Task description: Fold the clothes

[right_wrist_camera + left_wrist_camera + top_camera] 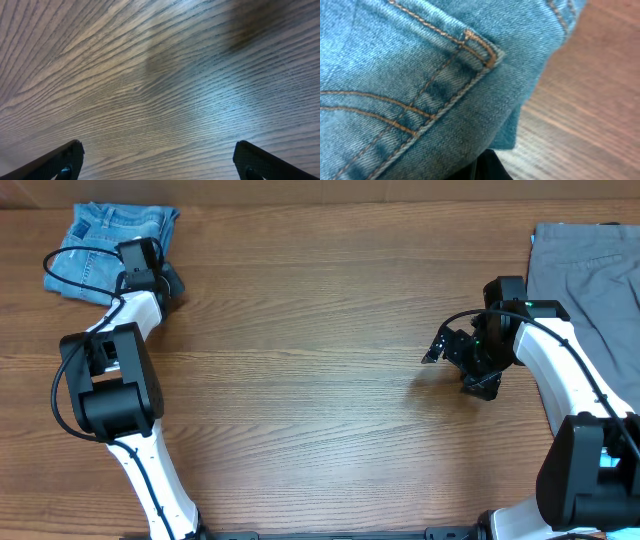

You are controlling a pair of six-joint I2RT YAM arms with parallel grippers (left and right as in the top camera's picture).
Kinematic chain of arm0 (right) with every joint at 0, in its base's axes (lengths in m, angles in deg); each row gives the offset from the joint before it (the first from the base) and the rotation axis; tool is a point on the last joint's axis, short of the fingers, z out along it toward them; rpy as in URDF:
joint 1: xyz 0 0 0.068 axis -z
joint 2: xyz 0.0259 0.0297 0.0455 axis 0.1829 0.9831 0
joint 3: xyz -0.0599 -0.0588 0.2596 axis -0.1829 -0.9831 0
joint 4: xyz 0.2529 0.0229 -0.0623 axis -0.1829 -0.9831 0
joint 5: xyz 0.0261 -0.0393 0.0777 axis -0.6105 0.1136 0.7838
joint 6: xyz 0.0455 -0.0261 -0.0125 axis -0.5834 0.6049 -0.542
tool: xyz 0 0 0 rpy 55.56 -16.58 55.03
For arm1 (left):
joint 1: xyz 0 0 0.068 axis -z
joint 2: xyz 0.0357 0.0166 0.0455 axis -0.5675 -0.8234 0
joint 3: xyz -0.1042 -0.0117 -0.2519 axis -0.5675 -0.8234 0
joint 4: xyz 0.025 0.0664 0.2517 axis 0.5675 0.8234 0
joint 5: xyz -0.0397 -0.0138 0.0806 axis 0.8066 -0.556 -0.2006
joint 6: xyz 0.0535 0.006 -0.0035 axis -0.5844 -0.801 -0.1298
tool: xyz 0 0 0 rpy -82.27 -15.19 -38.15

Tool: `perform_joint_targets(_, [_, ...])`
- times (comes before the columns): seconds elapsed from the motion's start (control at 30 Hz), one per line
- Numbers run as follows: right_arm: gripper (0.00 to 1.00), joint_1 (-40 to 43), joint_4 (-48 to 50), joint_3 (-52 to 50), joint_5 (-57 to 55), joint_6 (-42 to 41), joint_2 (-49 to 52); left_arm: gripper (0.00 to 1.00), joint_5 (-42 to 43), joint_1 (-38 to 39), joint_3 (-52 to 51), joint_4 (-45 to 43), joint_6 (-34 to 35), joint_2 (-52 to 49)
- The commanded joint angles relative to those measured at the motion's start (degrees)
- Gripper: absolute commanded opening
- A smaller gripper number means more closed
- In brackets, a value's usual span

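The clothes [105, 242], light blue denim jeans, lie bunched in a folded pile at the table's far left corner. In the left wrist view the clothes [410, 75] fill most of the frame, showing orange stitching and a pocket corner. My left gripper [168, 284] sits at the pile's right edge, shut beside the denim. Only a dark bit of its fingers [490, 167] shows under the cloth. My right gripper [441, 346] hovers open over bare wood far to the right, with nothing between its fingertips [62, 162].
A grey garment [590, 270] lies at the table's far right, beside the right arm. Black cables loop over the denim pile near the left arm [110, 370]. Bare wooden tabletop [320, 360] stretches between the two arms.
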Motion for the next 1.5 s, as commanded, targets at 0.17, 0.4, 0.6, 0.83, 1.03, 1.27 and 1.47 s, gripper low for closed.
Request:
perform_joint_targets(0.17, [1.00,-2.23,0.31,-0.13,0.35,-1.44,-0.04,0.07,2.45,1.88,-0.13,-3.74,4.00,-0.76])
perform_joint_targets(0.4, [1.00,-6.47,0.92,-0.13,0.31,-2.27,-0.04,0.08,2.40,3.19,-0.13,-5.49,5.86,-0.83])
perform_joint_targets(0.6, [1.00,-9.18,2.05,-0.13,0.31,-2.67,-0.04,0.10,2.91,3.23,0.94,-3.54,2.67,-0.70])
perform_joint_targets(0.83, [1.00,-9.64,4.17,-0.13,0.09,-2.67,-0.04,0.04,3.91,3.21,12.00,19.39,-3.10,4.33])
perform_joint_targets(1.03, [1.00,-9.64,6.56,-0.13,0.09,-2.64,-0.04,0.04,3.56,3.17,18.60,31.58,-3.15,13.40])
perform_joint_targets(1.27, [1.00,-9.64,8.09,-0.13,-0.13,-2.64,-0.04,0.04,-6.16,0.66,18.78,49.79,4.83,18.93])
perform_joint_targets(1.47, [1.00,-9.64,8.70,-0.13,-0.20,-2.60,-0.04,0.04,-6.56,-4.96,18.64,55.67,6.43,13.09])
